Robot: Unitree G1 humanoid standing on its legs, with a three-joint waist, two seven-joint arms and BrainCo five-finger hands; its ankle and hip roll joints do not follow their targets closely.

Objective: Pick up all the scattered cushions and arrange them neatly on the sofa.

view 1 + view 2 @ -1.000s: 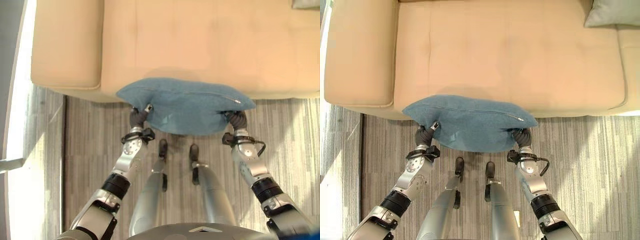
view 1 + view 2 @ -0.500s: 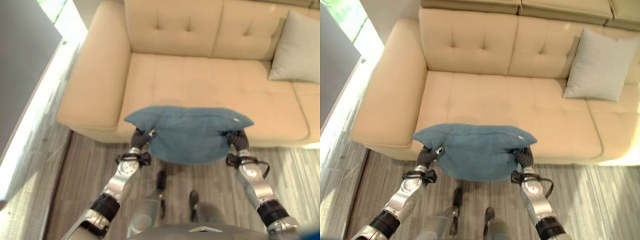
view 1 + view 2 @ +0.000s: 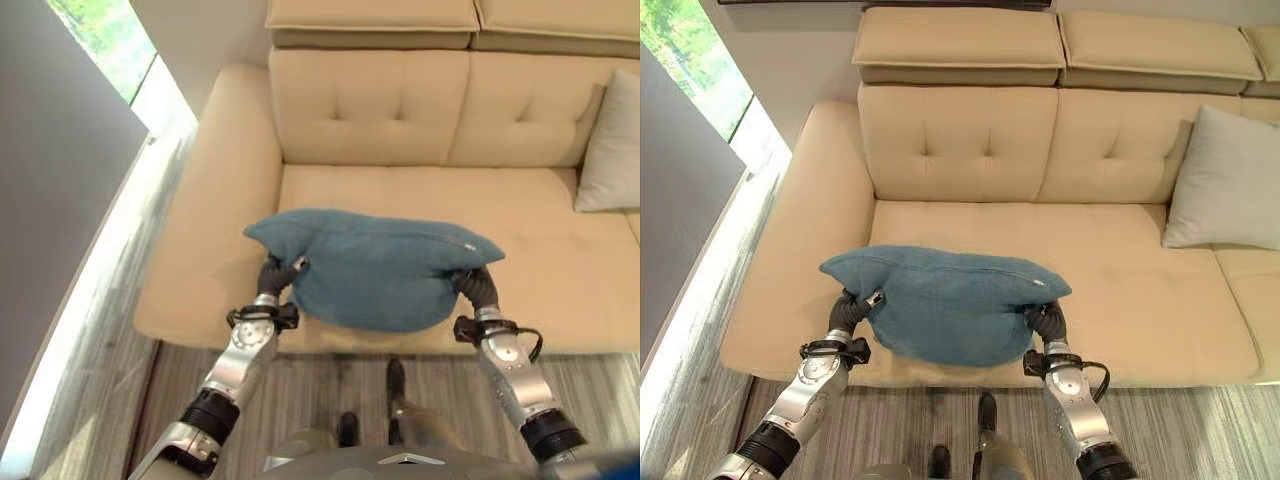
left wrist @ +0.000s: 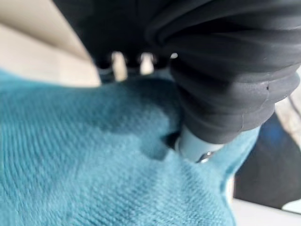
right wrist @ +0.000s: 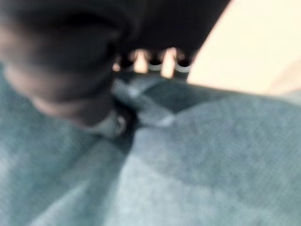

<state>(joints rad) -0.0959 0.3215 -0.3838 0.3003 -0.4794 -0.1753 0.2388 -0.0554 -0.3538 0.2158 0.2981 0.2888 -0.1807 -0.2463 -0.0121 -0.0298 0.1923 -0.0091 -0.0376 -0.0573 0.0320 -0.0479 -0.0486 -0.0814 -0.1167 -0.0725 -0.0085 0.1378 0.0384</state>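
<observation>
Beige sofa (image 3: 970,240) along the wall, striped floor (image 3: 1200,440) in front. Blue cushion (image 3: 945,303) held above the seat's front edge, long axis across the robot, seat and backrest directly ahead. Left hand (image 3: 852,308) grips its left end, right hand (image 3: 1045,320) its right end; wrist views show fingers (image 4: 120,66) pressed into the fabric, thumbs too. Grey cushion (image 3: 1225,180) leans against the backrest, well to the right; seat ahead bare, path unobstructed.

Left robot hand (image 4: 195,143) thumb pressed into blue cushion (image 4: 84,165)
</observation>
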